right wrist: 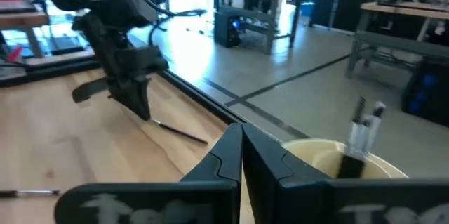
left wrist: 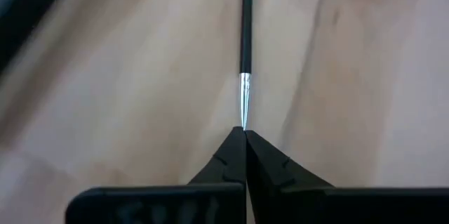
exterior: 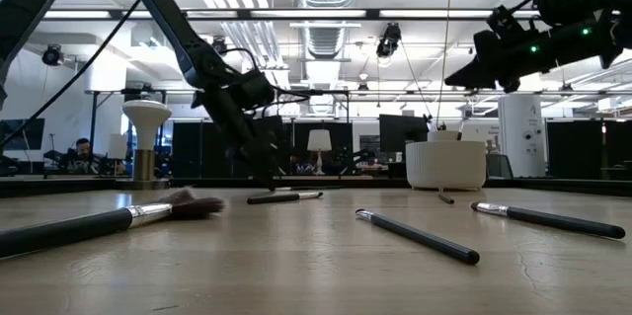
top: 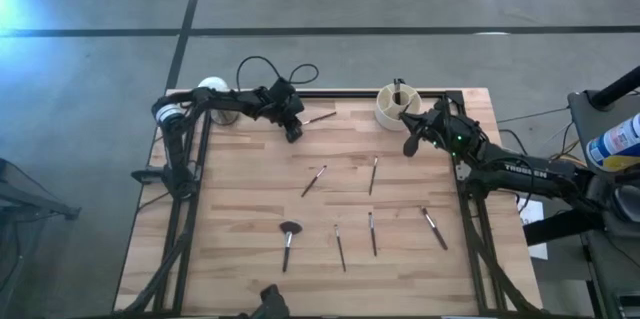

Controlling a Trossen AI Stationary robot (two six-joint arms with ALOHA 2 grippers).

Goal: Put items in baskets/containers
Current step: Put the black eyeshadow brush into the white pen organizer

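My left gripper (top: 294,135) is at the table's far edge, tilted down and shut on the end of a thin dark brush (top: 321,117) that lies on the wood. The right wrist view shows this gripper (right wrist: 142,109) with the brush (right wrist: 179,131) trailing from it. My right gripper (top: 410,145) hovers shut and empty just near of the cream-white cup (top: 395,105), which stands at the far edge with brushes (right wrist: 359,129) upright in it. Several more brushes lie across the table, among them a fluffy-headed one (top: 288,242). My left gripper pinches the brush at its silvery ferrule end (left wrist: 244,108), right at the free ends of the two fingers. The fingers slant down from the table's left, in line with the brush, which runs straight away from them. The brush's handle (right wrist: 184,133) lies on the table.
Loose brushes lie mid-table (top: 314,180) (top: 373,175) and nearer the front (top: 340,247) (top: 372,233) (top: 434,228). A white disc on a metallic stand (top: 212,89) stands at the far left corner. A dark frame rail runs along the table's far edge (top: 350,95).
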